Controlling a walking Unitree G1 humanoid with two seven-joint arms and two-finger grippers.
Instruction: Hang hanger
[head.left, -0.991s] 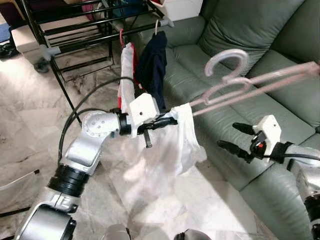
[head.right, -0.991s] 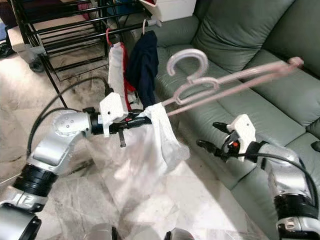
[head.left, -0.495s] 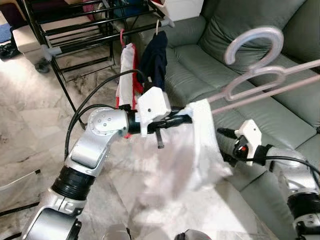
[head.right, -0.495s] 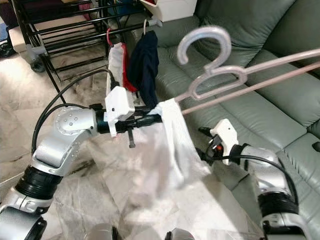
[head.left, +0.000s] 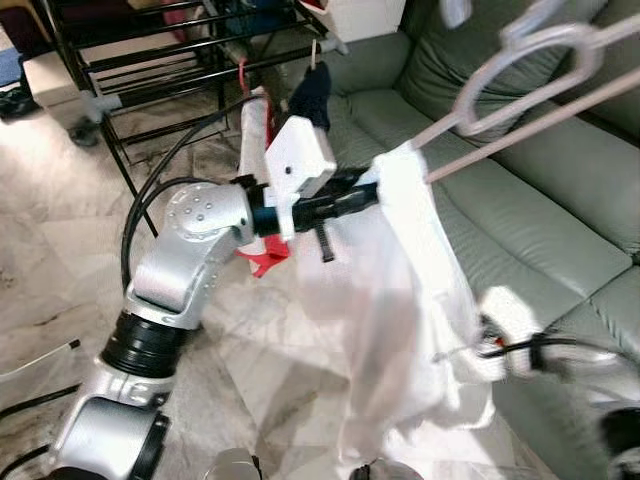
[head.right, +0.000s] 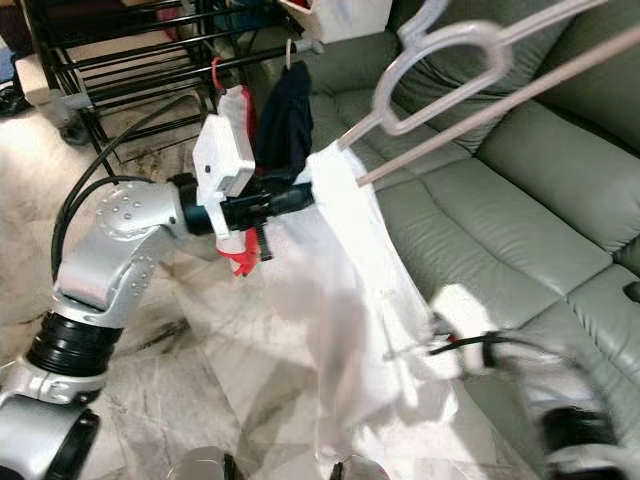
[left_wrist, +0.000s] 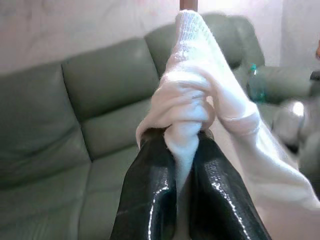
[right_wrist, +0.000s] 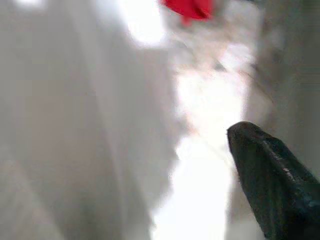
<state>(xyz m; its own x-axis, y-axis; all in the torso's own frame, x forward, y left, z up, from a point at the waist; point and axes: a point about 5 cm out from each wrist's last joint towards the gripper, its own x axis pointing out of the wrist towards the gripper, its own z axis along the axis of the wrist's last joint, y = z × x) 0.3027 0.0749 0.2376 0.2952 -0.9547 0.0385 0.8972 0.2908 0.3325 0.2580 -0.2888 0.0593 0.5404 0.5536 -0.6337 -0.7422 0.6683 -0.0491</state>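
Note:
A pale pink hanger (head.left: 520, 62) slants up to the right over the sofa, and its hook runs out of the top of the picture. A white garment (head.left: 405, 300) drapes from its lower end. My left gripper (head.left: 368, 192) is shut on the bunched white cloth (left_wrist: 185, 107) at that end, with the fabric pinched between both black fingers (left_wrist: 150, 190). My right gripper (head.left: 500, 335) is blurred, low on the right against the garment's hanging edge. In the right wrist view one black finger (right_wrist: 275, 185) stands off to the side, with white cloth (right_wrist: 75, 125) beside it.
A black drying rack (head.left: 150, 55) stands at the back left. A dark navy garment (head.left: 312, 92) and a white-and-red one (head.left: 262, 262) hang from its bar. A green leather sofa (head.left: 540, 210) takes up the right side. The floor is pale marble (head.left: 60, 260).
My left arm has lifted the hanger and garment higher, so the hook has left the top of the picture. My right gripper has moved left and down to the garment's hanging edge.

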